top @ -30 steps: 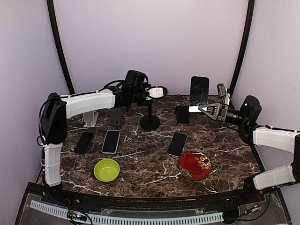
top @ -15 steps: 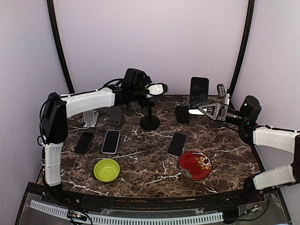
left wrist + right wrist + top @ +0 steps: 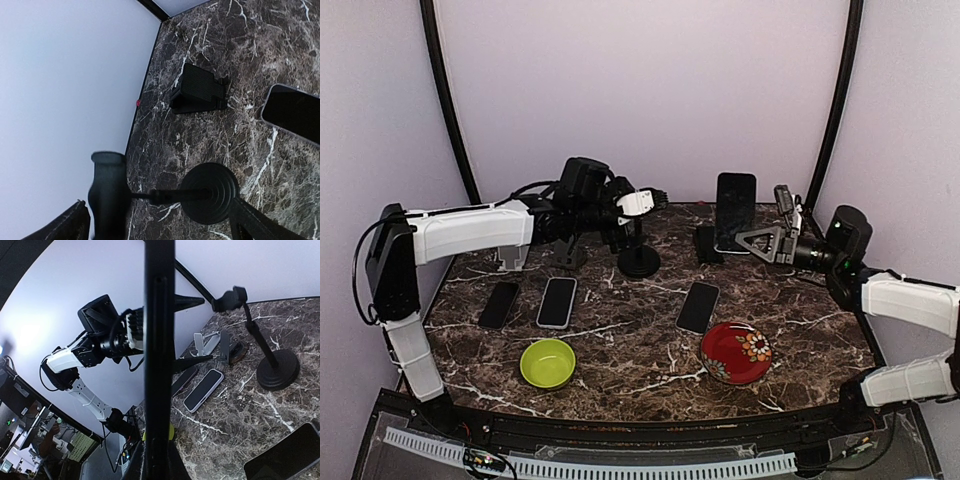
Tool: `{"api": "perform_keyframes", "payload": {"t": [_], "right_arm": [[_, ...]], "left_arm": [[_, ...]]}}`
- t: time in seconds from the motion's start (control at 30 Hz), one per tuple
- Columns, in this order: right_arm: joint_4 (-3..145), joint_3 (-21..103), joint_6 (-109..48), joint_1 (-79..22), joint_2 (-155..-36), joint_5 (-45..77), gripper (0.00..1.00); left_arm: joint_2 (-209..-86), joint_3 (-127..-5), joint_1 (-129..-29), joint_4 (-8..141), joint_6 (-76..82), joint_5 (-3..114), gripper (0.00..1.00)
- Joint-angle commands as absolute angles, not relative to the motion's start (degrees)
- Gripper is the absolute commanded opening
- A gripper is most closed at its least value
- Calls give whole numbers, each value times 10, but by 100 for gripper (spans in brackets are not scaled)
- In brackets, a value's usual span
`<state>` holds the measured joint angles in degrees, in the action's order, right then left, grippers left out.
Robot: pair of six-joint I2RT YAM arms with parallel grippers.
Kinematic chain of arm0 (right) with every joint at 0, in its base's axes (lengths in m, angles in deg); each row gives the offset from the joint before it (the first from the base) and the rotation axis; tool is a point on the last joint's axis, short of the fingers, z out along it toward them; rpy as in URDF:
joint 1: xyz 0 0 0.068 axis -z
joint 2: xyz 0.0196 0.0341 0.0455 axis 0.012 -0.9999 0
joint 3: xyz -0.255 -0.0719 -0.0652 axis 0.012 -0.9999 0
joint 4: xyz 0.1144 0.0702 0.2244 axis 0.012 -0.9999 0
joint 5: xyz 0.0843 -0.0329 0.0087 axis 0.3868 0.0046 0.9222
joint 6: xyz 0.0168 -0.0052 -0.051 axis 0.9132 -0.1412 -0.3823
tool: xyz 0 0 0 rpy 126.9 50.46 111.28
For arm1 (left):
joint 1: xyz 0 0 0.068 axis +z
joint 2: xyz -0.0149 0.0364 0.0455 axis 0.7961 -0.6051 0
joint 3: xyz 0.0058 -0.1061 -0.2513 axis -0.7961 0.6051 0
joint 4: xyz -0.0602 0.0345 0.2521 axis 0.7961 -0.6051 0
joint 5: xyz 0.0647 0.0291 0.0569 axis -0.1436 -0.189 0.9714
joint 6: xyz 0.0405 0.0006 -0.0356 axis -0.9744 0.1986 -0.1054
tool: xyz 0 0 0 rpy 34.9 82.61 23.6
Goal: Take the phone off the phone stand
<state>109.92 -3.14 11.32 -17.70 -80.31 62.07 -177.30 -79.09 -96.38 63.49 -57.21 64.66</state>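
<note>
The black phone (image 3: pixel 735 208) stands upright in the air at the back right, with my right gripper (image 3: pixel 752 242) shut on its lower part. In the right wrist view the phone (image 3: pixel 159 340) shows edge-on as a dark vertical bar, pinched at my right gripper (image 3: pixel 159 457). The phone stand (image 3: pixel 640 262), a round black base with a thin pole and an empty clamp, stands at the back centre. My left gripper (image 3: pixel 645 200) hovers open at the clamp's height. In the left wrist view the phone stand (image 3: pixel 209 192) lies between the spread fingers of my left gripper (image 3: pixel 160 225), which do not touch it.
A small black holder (image 3: pixel 708 243) sits just left of the held phone. A white stand (image 3: pixel 513 255) and a grey one (image 3: pixel 570 250) stand at back left. Three phones (image 3: pixel 500 303) (image 3: pixel 557 301) (image 3: pixel 698 306) lie flat mid-table. A green bowl (image 3: pixel 548 362) and a red bowl (image 3: pixel 735 353) sit nearer.
My left gripper has opened at the stand's clamp. My right gripper has shifted the phone slightly left and lower.
</note>
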Motion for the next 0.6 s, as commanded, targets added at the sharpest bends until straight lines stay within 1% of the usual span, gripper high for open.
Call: {"api": "perform_keyframes", "payload": {"t": [0.0, 0.17, 0.4, 0.57], "right_arm": [[1069, -13, 89, -215, -780, 581, 0], [994, 9, 68, -266, -777, 529, 0], [967, 16, 76, -321, -796, 468, 0], [974, 18, 103, -375, -836, 410, 0]], "left_arm": [[-1708, -767, -971, 687, -482, 695, 99], [-1647, -714, -972, 721, -402, 752, 99], [-1561, -633, -972, 755, -361, 782, 99], [-1491, -565, -972, 786, -330, 785, 99]]}}
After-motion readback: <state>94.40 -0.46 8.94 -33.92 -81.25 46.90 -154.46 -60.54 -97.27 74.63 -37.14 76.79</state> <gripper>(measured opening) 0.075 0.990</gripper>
